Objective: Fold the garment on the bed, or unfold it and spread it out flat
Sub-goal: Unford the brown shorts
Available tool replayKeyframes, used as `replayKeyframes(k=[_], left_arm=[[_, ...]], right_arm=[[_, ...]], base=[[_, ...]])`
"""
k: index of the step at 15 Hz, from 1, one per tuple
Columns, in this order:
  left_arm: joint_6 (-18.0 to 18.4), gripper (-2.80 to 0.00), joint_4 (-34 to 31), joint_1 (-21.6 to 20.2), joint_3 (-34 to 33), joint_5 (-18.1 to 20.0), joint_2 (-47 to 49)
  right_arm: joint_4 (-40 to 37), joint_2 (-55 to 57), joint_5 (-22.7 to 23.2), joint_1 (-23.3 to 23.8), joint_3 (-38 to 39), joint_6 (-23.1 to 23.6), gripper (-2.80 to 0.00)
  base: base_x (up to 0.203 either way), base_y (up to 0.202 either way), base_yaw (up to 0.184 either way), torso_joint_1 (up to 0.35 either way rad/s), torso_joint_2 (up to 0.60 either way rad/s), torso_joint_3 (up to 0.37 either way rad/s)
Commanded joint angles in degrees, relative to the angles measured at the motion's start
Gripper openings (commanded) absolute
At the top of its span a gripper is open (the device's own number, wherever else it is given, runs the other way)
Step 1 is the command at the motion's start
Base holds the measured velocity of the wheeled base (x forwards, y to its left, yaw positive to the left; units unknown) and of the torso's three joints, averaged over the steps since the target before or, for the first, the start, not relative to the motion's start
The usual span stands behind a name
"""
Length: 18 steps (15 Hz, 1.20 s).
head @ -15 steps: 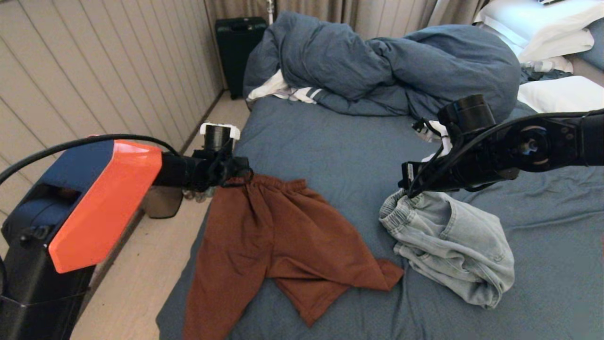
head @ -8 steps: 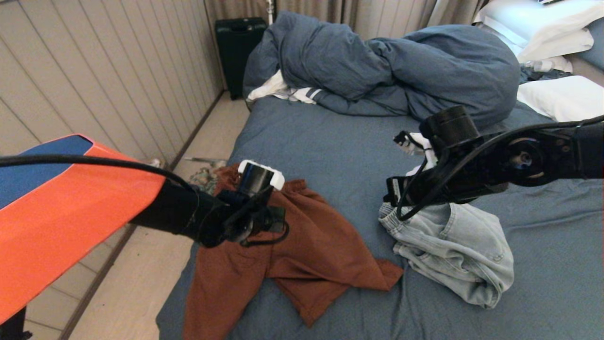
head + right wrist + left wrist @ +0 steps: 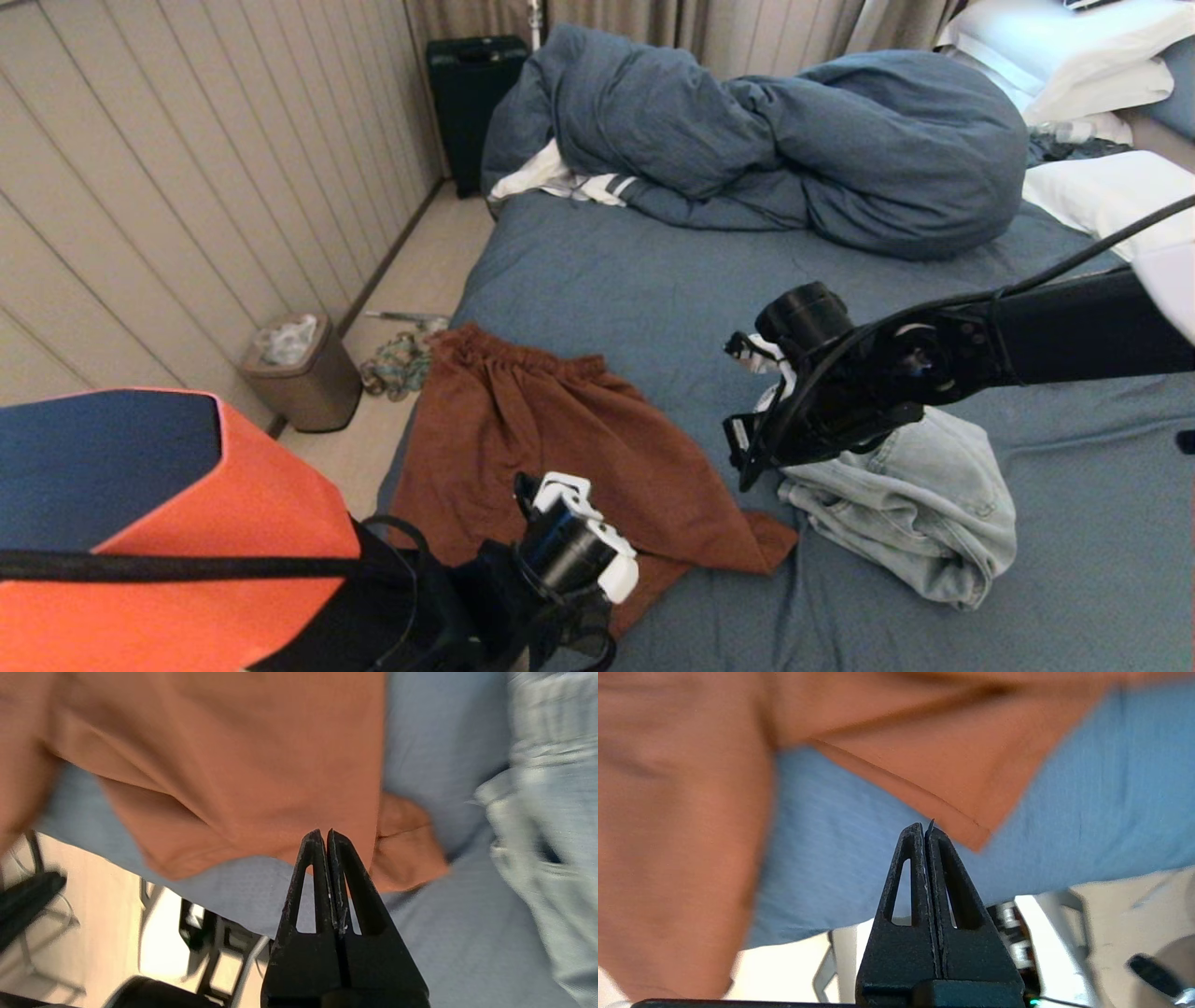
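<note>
- Trousers (image 3: pixel 560 448), rust-brown, lie on the bed (image 3: pixel 653 280) near its left edge.
- I see my left gripper (image 3: pixel 924 830) pressed together, empty, above a trouser leg.
- My right gripper (image 3: pixel 325 835) is pinched closed, empty, by pale jeans (image 3: pixel 915 504).

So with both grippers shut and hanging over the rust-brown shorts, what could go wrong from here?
1. The left gripper is shut, empty, beside a leg hem of the rust-brown shorts; it would likely have to open first, or it may only push the cloth.
2. The shorts lie at the bed's near-left edge, so a tug could drag them toward the floor.
3. The right gripper, also shut, hangs by the denim garment and could snag it.
</note>
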<state>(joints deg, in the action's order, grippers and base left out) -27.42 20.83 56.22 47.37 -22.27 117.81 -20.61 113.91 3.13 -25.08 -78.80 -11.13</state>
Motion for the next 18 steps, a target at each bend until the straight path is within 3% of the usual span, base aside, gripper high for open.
replayKeyframes(k=[1,3,11,12,13,16,18], left_arm=[[-0.02,-2.8,2.9,4.52,-0.74,-4.97,4.32],[0.27,-2.8,4.35,6.63,0.15,-5.85,5.18],[2.23,-2.8,5.62,6.8,5.58,-6.56,11.02],[2.27,-1.03,5.54,6.73,6.68,-6.63,12.09],[2.21,0.0,5.32,6.42,7.67,-6.86,13.13],[2.53,0.0,5.37,4.16,9.4,-11.73,15.43],[2.46,0.0,5.38,3.77,9.4,-11.78,15.52]], right_arm=[[0.11,5.32,-1.28,-1.24,0.01,-0.12,-2.8],[0.31,5.56,-1.53,-2.15,0.67,-0.06,-2.8],[0.49,7.38,-3.31,-3.57,0.75,-0.12,-2.8],[0.49,7.32,-3.31,-3.57,0.65,-0.12,-2.8],[0.49,7.29,-3.31,-3.57,0.53,-0.12,-2.8],[0.49,6.85,-3.31,-3.57,0.49,-0.12,-2.8],[0.49,6.76,-3.22,-3.66,0.49,-0.12,-2.8]], base=[[0.0,0.0,0.0,0.0,0.0,0.0],[0.0,0.0,0.0,0.0,0.0,0.0],[0.0,0.0,0.0,0.0,0.0,0.0],[0.0,0.0,0.0,0.0,0.0,0.0],[0.0,0.0,0.0,0.0,0.0,0.0],[0.0,0.0,0.0,0.0,0.0,0.0],[0.0,0.0,0.0,0.0,0.0,0.0]])
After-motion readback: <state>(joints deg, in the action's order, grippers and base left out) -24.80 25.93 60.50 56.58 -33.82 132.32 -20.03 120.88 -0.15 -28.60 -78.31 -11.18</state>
